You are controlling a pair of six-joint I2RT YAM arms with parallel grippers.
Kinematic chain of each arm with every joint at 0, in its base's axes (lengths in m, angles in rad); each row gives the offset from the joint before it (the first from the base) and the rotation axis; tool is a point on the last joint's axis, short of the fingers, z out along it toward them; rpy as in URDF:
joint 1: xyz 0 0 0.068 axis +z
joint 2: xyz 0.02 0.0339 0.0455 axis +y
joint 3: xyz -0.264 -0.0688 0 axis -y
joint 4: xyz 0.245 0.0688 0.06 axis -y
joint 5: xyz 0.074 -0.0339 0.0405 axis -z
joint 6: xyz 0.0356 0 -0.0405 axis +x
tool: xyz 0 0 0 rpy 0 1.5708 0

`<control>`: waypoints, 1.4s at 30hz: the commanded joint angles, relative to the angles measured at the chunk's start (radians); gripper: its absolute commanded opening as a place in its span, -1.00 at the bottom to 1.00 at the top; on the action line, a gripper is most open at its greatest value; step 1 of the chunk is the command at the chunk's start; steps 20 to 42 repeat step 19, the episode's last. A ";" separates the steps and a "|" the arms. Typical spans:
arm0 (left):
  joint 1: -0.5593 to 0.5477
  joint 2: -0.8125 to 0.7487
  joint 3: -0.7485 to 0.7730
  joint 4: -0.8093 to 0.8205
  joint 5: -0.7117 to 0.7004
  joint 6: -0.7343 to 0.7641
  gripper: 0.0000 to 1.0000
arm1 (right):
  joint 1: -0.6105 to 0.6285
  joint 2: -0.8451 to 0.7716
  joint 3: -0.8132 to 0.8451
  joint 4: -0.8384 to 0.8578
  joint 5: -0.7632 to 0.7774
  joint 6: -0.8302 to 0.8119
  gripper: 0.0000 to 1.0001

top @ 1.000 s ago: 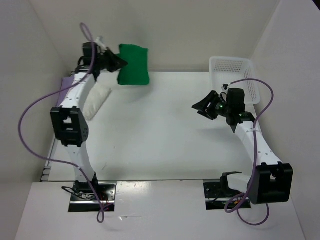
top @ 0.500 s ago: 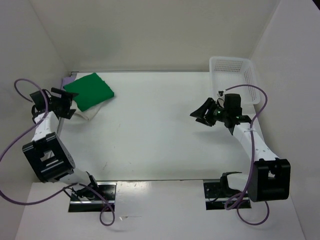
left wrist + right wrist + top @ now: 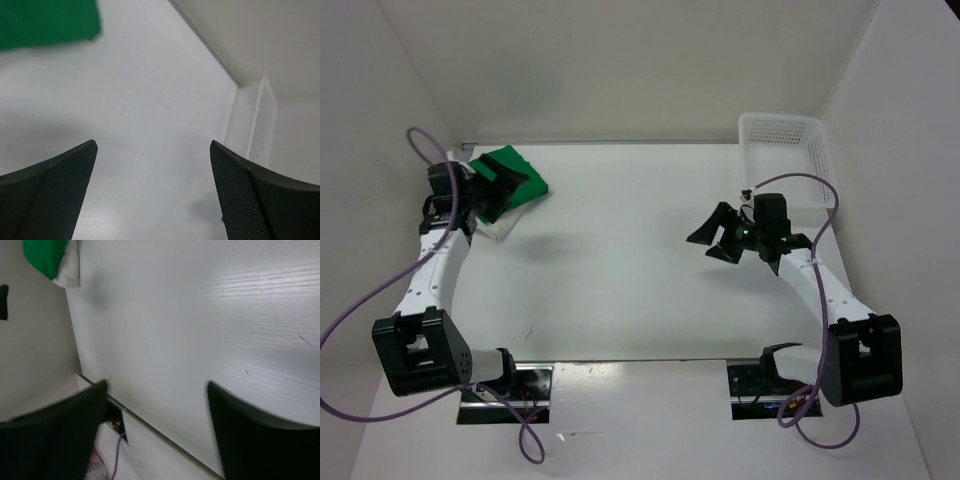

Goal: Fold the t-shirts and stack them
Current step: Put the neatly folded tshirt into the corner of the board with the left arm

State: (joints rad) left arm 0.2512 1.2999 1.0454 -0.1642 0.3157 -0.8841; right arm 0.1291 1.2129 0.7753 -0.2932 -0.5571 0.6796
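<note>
Green t-shirt (image 3: 532, 182) lies just ahead of left end effector (image 3: 508, 181).

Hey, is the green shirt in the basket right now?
No, the green shirt lies at the far left, while the basket stands at the far right with no cloth in it.

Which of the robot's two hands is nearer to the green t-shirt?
Left. The left hand is right at the green t-shirt, on the far left side of the table. The right hand is far across the table, closer to the white basket.
</note>
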 commanded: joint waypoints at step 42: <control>-0.225 -0.011 -0.105 0.043 0.464 0.175 1.00 | 0.188 -0.023 -0.011 -0.006 0.079 -0.002 1.00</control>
